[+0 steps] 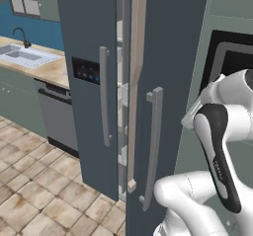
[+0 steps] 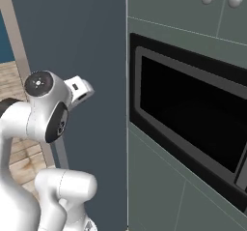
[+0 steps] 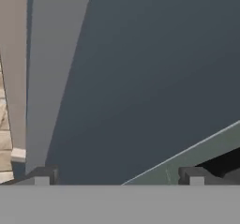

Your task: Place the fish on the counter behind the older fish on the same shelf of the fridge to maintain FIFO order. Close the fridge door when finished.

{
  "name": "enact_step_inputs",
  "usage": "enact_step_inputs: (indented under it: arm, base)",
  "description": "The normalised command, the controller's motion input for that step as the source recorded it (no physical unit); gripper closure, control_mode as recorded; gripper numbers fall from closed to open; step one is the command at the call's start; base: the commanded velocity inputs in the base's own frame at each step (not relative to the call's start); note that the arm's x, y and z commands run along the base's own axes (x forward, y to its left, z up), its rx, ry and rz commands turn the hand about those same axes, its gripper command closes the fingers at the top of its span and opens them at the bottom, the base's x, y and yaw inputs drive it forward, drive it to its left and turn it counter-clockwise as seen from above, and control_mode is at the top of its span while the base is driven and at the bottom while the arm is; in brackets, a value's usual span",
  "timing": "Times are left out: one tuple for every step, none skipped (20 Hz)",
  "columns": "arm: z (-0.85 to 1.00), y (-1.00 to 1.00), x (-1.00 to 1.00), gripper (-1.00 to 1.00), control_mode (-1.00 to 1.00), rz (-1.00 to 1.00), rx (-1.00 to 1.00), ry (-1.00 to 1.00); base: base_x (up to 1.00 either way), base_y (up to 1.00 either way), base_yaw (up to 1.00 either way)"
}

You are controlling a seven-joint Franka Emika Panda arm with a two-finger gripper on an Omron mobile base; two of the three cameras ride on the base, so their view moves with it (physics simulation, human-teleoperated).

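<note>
Gripper (image 3: 118, 181) faces the right fridge door (image 1: 170, 82) at close range, its fingers (image 3: 42, 176) spread wide and holding nothing. That door stands ajar, with a narrow gap showing between it and the left door (image 1: 89, 42), and its long grey handle (image 1: 154, 146) runs down beside the gap. No fish can be made out; the worktop (image 1: 49, 72) with the sink (image 1: 22, 57) lies well off to the left, and only slivers of the fridge's white inside show through the gap. The step in hand looks like moving this door. To do it well, bring the open fingers squarely onto the handle or the door's free edge, then swing along the hinge's arc rather than pulling straight, watching the oven (image 2: 193, 123) set in the wall just beside the door.
</note>
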Motion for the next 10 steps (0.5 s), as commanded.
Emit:
enact_step_inputs:
  arm:
    - [-0.08,0.00,0.72,-1.00,-1.00,0.10,0.04,-0.03]
    - [-0.19,0.01,0.81,-1.00,-1.00,0.08,0.01,0.00]
    - [-0.16,0.02,0.84,-1.00,-1.00,0.07,0.01,0.00]
    - [-0.15,0.10,0.79,-1.00,-1.00,0.05,0.00,-0.02]
    - [-0.14,0.14,0.78,-1.00,-1.00,0.05,0.00,-0.02]
    - [-0.14,0.16,0.80,-1.00,-1.00,0.04,0.00,0.00]
    - [-0.12,0.11,0.65,-1.00,-1.00,0.04,0.00,0.00]
    - [-0.10,0.12,0.61,-1.00,-1.00,0.03,0.00,0.00]
    - [-0.04,0.16,0.43,-1.00,-1.00,0.00,0.00,-0.01]
    - [-0.04,0.21,0.36,-1.00,-1.00,0.00,0.00,-0.02]
  base:
    - [0.00,0.00,0.00]
    - [0.00,0.00,0.00]
    - [0.00,0.00,0.00]
    - [0.00,0.00,0.00]
    - [0.00,0.00,0.00]
    - [0.00,0.00,0.00]
    - [0.00,0.00,0.00]
    - [0.00,0.00,0.00]
    - [0.00,0.00,0.00]
    - [0.00,0.00,0.00]
